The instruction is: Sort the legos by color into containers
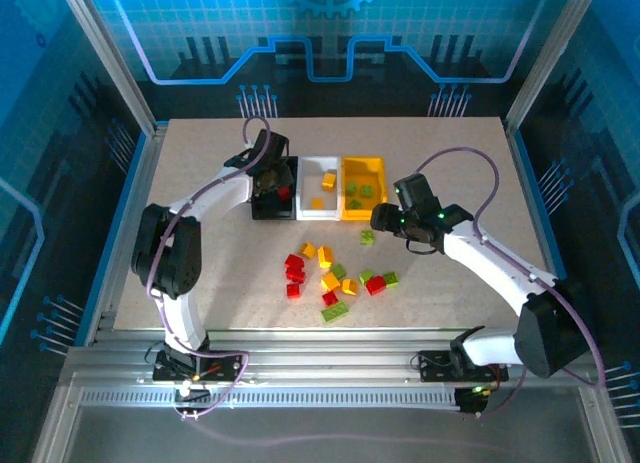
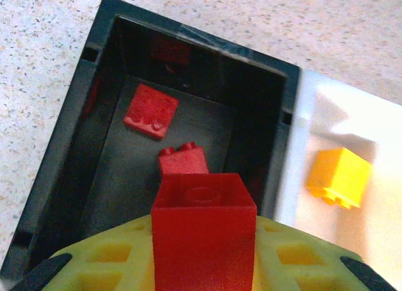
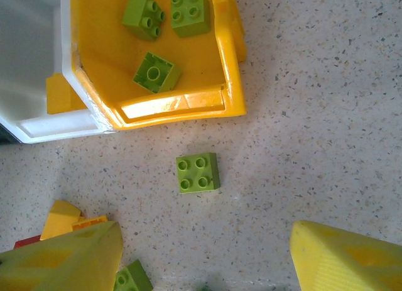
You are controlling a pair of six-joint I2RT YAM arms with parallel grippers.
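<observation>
Much of the black bin point(image 2: 59, 159) is covered in the top view by the left gripper point(image 1: 272, 185), so we read its contents from the left wrist view. There we count two red bricks point(image 2: 151, 110) lying on its floor. A third, the held red brick point(image 2: 203, 231), is clamped between the yellow fingers right above the bin, with its lower part cut off by the frame edge.

We see two yellow-orange bricks point(image 1: 328, 181) in the white bin point(image 1: 308, 211), which is cropped in both wrist views. The yellow-orange bin point(image 3: 229, 83) holds three lime green bricks point(image 3: 156, 72).

One green 2x2 brick point(image 3: 198, 172) lies alone on the table point(image 1: 190, 163), just in front of that bin. The right gripper point(image 3: 204, 247) hangs above it with its jaws spread wide and nothing between them.

Nearer the arms lies the loose pile point(image 1: 335, 278) of mixed legos. We make out about five red, four yellow-orange and four green, but several touch or overlap, so we cannot be sure of the count.
</observation>
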